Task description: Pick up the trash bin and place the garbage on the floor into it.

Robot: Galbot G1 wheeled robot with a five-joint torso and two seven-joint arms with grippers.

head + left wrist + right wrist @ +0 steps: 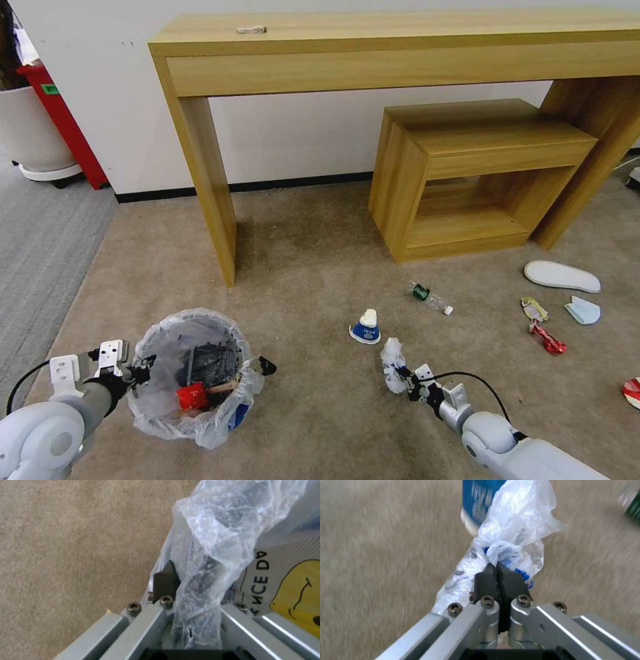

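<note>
My left gripper [141, 369] sits at the lower left of the head view, clamped on the left rim of the trash bin [193, 373] and its crinkled clear liner. In the left wrist view one dark fingertip [165, 581] presses the bunched plastic against the rim, with the bin's printed wall showing beside it. Inside the bin lie a red scrap and some dark pieces (I cannot tell what they are).

My right gripper [408, 385] is at the lower centre of the head view, just right of the bin, its fingers closed tight on a crumpled clear plastic wrapper [392, 363] with blue print. In the right wrist view the black pads [511, 581] meet with the wrapper [515, 537] pinched between them.

Just beyond that wrapper, the blue-white paper cup [366, 327] stands upside down on the beige carpet [307, 267]. A small bottle [430, 299] lies further up and to the right, near the low wooden shelf [467, 173]. At the right edge of the head view are a white slipper [561, 276], a light-blue face mask [583, 311], a yellowish candy wrapper [533, 309] and a red wrapper strip [548, 339], all close together. A red-white bowl [632, 391] is cut off by the right border. The wooden desk [373, 47] spans the top of the head view.
</note>
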